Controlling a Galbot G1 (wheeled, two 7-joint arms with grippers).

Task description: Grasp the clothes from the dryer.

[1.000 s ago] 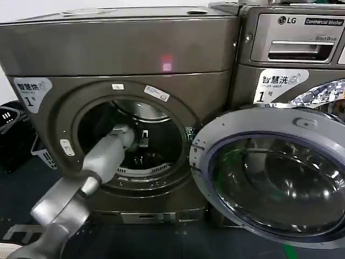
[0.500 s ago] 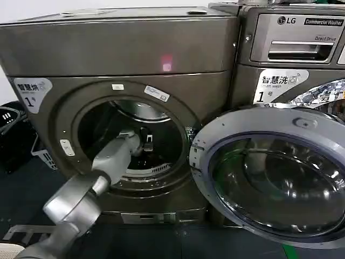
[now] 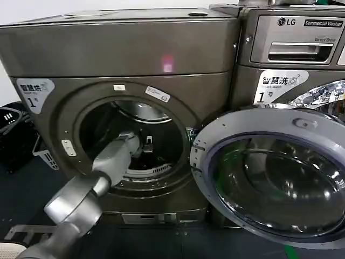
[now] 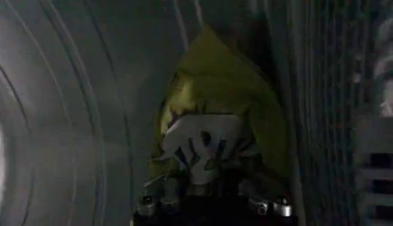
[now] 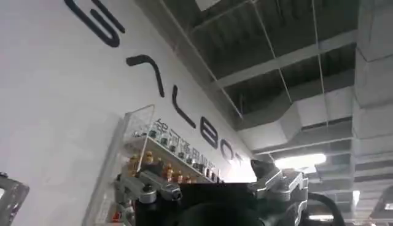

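**Arm Deep in the Drum, Cloth Right at the Fingers**

In front of the robot stands the dryer (image 3: 124,59), big and bronze-grey, with its round door (image 3: 269,172) swung wide open to the right. Beside it is the LG machine (image 3: 294,48).

The left arm goes through the porthole into the dark drum. A second ago its end was higher and nearer the middle of the hole. Now it has dropped a little lower and has hardly moved in the last half second. I think the reach is done and the grab is the step in hand.

The clothes (image 4: 227,92) lie inside the drum, a yellow-green heap with a white and dark patch. The cloth sits right against the left gripper (image 4: 212,206). Its finger bases stand apart, but the tips are hidden under the cloth, so I cannot tell if it has hold yet.

The right gripper (image 5: 215,199) is raised well away, pointing at the ceiling. Its fingers stand wide apart and hold nothing.
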